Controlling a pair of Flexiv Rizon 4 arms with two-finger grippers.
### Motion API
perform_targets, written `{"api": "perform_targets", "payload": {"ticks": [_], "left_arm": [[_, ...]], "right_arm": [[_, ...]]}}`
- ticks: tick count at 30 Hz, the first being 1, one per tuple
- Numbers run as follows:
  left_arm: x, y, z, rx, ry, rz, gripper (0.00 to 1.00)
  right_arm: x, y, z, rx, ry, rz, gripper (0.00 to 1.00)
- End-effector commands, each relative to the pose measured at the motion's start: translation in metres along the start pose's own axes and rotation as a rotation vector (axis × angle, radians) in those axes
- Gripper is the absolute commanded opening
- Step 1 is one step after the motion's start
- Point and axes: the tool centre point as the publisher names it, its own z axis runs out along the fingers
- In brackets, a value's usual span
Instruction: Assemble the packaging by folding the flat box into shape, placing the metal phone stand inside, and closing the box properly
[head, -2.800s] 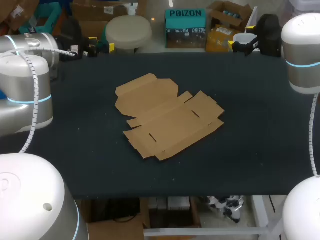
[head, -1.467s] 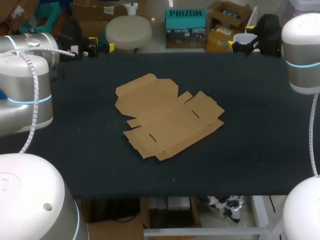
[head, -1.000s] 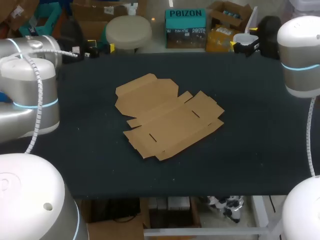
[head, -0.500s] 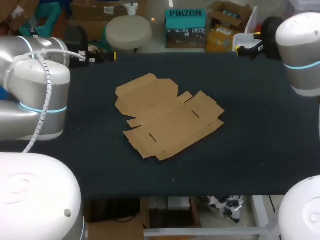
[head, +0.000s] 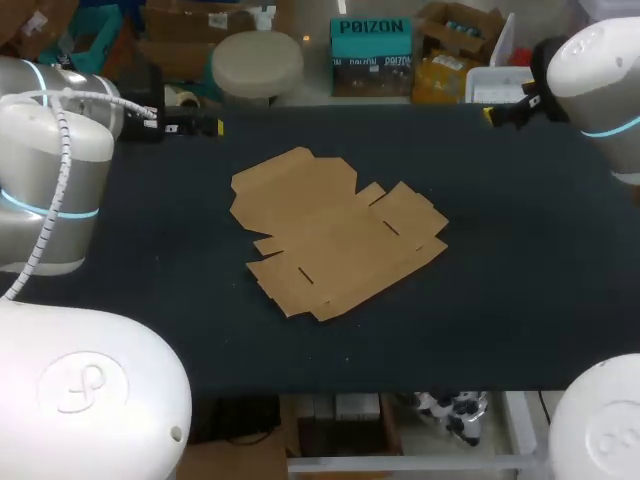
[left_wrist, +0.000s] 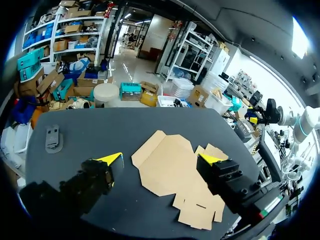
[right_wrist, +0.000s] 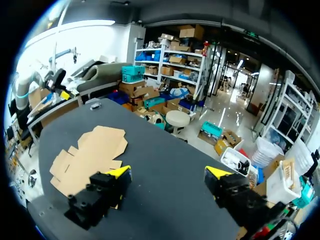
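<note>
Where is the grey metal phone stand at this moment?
In the left wrist view the flat grey metal phone stand lies near the black table's edge, ahead of the left gripper, well apart from the flat brown cardboard box.

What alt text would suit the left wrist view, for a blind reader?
A flat cardboard box lies unfolded on the dark table, ahead of the open left claw. A grey phone stand lies apart from it.
</note>
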Motion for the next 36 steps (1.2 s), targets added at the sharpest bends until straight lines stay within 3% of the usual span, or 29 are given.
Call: {"api": "perform_targets", "payload": {"ticks": [1, 9, 11, 14, 18, 22, 31, 36], "left_arm": [[0.000, -0.003, -0.002, -0.162, -0.001, -0.001, 1.00], [0.000, -0.003, -0.002, -0.162, -0.001, -0.001, 1.00], [0.003, -0.002, 0.001, -0.176, -0.052, -0.032, 1.00], [0.010, 0.006, -0.001, -0.212, -0.136, -0.079, 1.00], [0.015, 0.015, -0.006, -0.258, -0.187, -0.184, 1.00], [0.020, 0.027, -0.008, -0.294, -0.223, -0.235, 1.00], [0.035, 0.060, -0.013, -0.408, -0.256, -0.309, 1.00], [0.034, 0.082, -0.015, -0.455, -0.266, -0.346, 1.00]], "right_arm": [[0.001, 0.004, -0.001, 0.218, -0.002, 0.001, 1.00], [0.001, 0.004, -0.001, 0.218, -0.002, 0.001, 1.00], [0.001, 0.004, -0.001, 0.218, -0.002, 0.001, 1.00], [0.002, 0.001, 0.001, 0.282, 0.028, 0.053, 1.00], [0.000, -0.005, 0.001, 0.339, 0.082, 0.112, 1.00], [0.002, -0.012, 0.001, 0.400, 0.084, 0.137, 1.00], [0.026, -0.028, -0.009, 0.510, 0.136, 0.153, 1.00], [0.037, -0.044, -0.012, 0.609, 0.115, 0.185, 1.00]]}}
